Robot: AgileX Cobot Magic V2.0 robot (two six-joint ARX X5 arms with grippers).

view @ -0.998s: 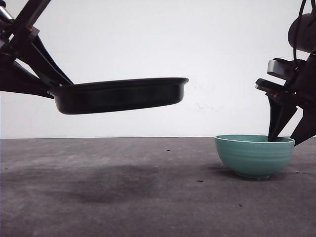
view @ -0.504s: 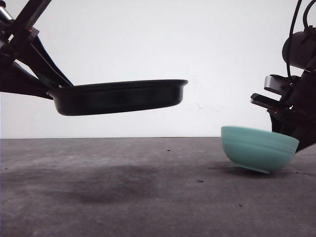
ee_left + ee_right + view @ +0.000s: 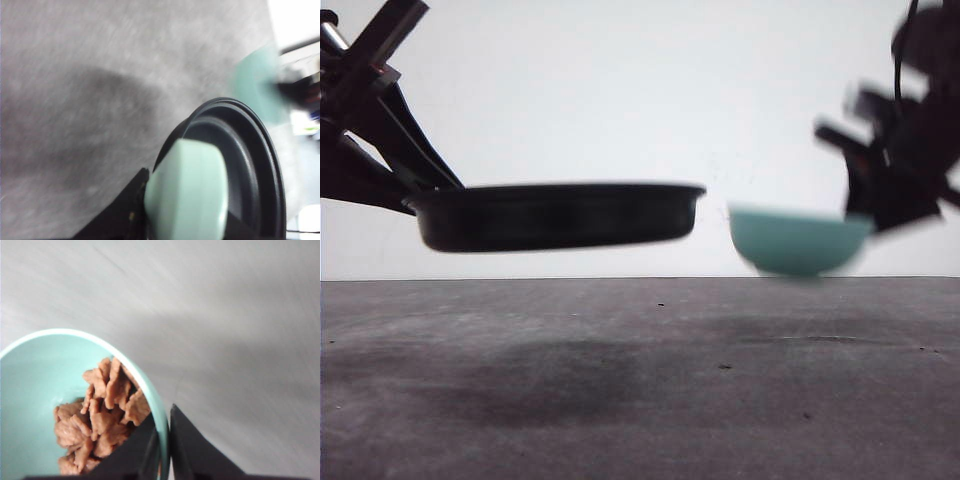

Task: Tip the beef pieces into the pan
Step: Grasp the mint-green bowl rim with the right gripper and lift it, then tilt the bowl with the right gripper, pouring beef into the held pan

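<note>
My left gripper (image 3: 412, 197) holds the black pan (image 3: 560, 215) level, well above the table. In the left wrist view it (image 3: 186, 220) is shut on the pan's mint-green handle (image 3: 187, 192), and the pan's dark inside (image 3: 250, 155) looks bare. The teal bowl (image 3: 798, 243) hangs in the air just right of the pan's rim, apart from it and blurred. My right gripper (image 3: 164, 452) is shut on the bowl's rim (image 3: 152, 392), one finger inside and one outside. The reddish-brown beef pieces (image 3: 100, 415) lie heaped in the bowl beside the inner finger.
The grey table (image 3: 640, 380) stretches below both arms, with the pan's shadow (image 3: 550, 375) on it at left. A white wall (image 3: 720, 100) stands behind. The right arm (image 3: 910, 150) is blurred by motion.
The bowl stood on the table a second ago; my right gripper has lifted it and carried it left towards the pan. The pan has stayed nearly where it was.
</note>
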